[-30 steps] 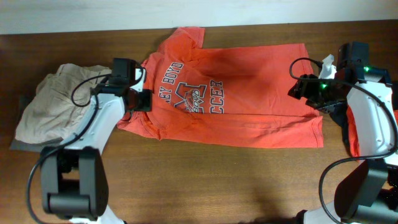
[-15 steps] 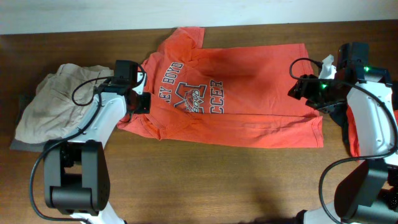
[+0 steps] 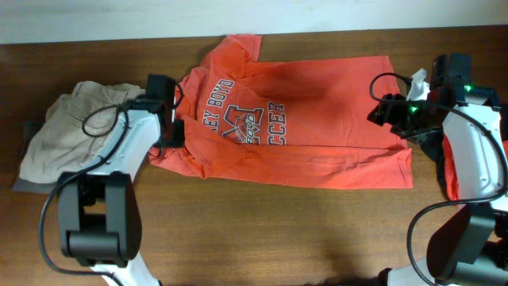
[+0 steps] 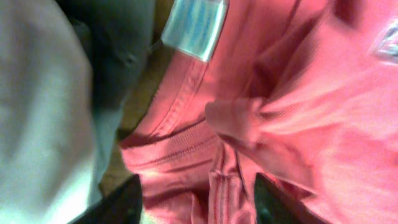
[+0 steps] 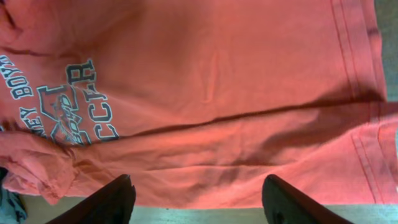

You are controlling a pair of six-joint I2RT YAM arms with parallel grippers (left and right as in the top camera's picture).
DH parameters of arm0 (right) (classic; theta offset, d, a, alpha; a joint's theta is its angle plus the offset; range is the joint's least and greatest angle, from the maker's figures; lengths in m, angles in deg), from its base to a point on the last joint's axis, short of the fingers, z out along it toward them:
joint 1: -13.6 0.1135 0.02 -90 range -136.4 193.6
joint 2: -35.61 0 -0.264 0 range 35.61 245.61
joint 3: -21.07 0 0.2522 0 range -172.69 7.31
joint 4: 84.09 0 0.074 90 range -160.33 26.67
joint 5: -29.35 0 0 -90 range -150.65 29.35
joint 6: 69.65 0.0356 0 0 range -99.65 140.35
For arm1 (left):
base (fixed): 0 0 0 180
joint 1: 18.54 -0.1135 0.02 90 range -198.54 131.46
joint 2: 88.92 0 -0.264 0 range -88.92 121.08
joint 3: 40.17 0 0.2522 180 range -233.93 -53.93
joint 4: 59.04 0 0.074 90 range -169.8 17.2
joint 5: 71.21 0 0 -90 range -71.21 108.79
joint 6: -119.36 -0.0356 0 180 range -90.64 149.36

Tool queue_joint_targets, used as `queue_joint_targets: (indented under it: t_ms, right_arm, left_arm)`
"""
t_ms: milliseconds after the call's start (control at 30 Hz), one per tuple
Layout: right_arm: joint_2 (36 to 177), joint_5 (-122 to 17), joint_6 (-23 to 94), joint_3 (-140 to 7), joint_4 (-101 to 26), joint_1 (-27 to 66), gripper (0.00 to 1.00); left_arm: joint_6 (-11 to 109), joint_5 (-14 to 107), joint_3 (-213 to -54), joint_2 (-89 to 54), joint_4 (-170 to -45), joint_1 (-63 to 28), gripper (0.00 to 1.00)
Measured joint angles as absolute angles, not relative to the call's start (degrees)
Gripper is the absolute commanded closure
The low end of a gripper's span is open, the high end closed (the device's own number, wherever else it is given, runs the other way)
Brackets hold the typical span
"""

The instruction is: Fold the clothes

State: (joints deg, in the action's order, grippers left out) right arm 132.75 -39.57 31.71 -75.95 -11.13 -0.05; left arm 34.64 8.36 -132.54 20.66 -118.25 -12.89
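The orange-red T-shirt lies spread on the brown table, its navy and white print facing up and its lower strip folded over. My left gripper sits at the shirt's left end by the sleeve. In the left wrist view it is open, with bunched orange cloth and seams lying between the fingertips. My right gripper hovers over the shirt's right hem. In the right wrist view it is open above the folded edge, holding nothing.
A beige garment is heaped at the left on a dark grey piece, close to my left arm. A red garment shows behind my right arm. A white neck label shows in the left wrist view.
My left gripper has shifted slightly left and turned at the sleeve. The shirt and the right arm have not visibly moved.
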Motion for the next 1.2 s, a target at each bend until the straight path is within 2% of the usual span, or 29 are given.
queue_joint_targets:
  t_ms: [33,67,200,367,667,800,1200]
  right_arm:
    - [132.8,-38.9,31.1,-76.0,-11.8,-0.1,0.25]
    - [132.8,-38.1,30.6,-76.0,-12.4,0.0,0.25]
    - [132.8,-36.3,29.1,-76.0,-14.7,0.0,0.26]
    - [133.3,-35.1,28.9,-76.0,-19.1,0.0,0.23]
    - [139.5,-32.7,31.5,-76.1,-39.0,0.0,0.23]
    - [142.7,-34.2,33.8,-76.8,-46.1,0.0,0.21]
    - [170.4,-35.0,35.2,-102.0,-45.6,-4.7,0.21]
  left_arm:
    - [34.7,9.0,-134.2,19.9,-119.3,-12.9,0.2]
    - [34.4,10.1,-135.9,18.7,-119.6,-12.9,0.19]
    - [32.0,17.5,-141.9,14.4,-115.5,-12.9,0.24]
    - [27.7,28.4,-146.0,12.8,-105.0,-12.8,0.24]
    - [25.3,36.9,-145.9,25.3,-92.0,-12.8,0.24]
    - [25.2,38.1,-145.9,28.2,-90.5,-12.8,0.24]
    - [25.2,39.0,-145.9,28.4,-92.9,-12.8,0.24]
